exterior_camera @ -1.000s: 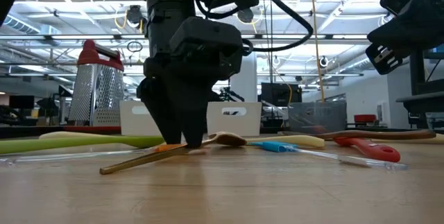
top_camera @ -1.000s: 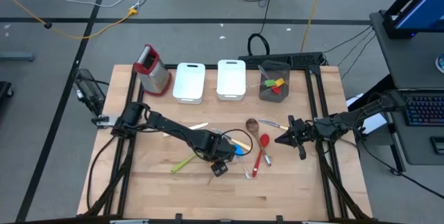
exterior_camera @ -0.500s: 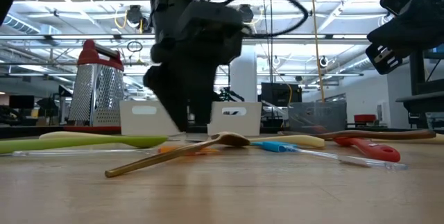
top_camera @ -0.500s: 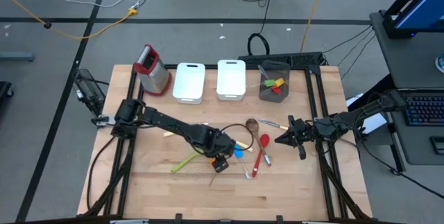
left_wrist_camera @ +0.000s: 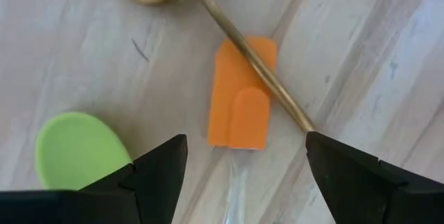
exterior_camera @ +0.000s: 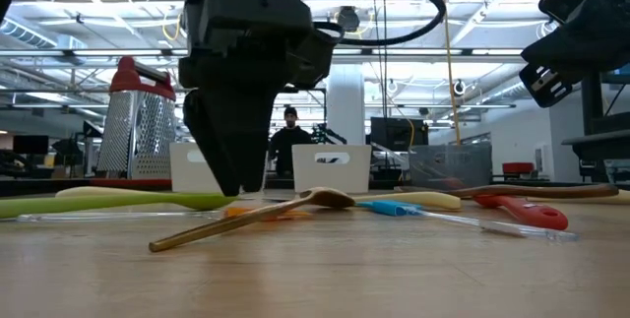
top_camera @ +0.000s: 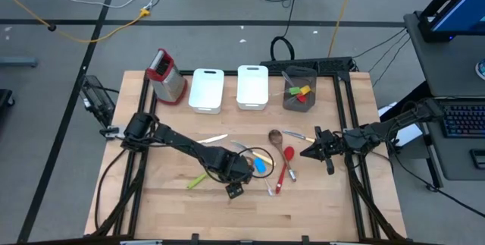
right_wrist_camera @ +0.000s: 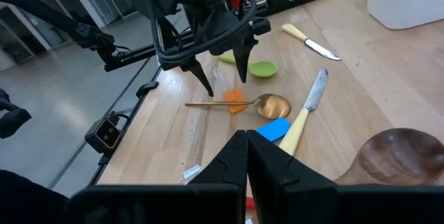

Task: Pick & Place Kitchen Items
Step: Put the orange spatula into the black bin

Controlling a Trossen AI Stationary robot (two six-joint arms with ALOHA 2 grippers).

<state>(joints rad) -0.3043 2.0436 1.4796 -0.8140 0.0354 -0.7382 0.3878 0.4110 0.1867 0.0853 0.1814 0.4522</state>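
Orange spatula (left_wrist_camera: 239, 96) under gold spoon (left_wrist_camera: 229, 26) | left claw (left_wrist_camera: 243, 165) lifted since, spread wide, empty | right claw (right_wrist_camera: 246, 156) closed

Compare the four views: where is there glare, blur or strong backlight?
Low view: bright ceiling lights backlight the left tool, leaving it a dark silhouette. Left wrist view: its own fingers are soft, while the flat orange spatula head is sharp. High view: even light, faint shadows. Right wrist view: the nearby fingers are blurred.

2 white bins (top_camera: 206, 89) | 1 grater (top_camera: 166, 76) | 1 grey cup (top_camera: 299, 89) | 2 knives (right_wrist_camera: 302, 123) | 1 gold spoon (left_wrist_camera: 208, 9)
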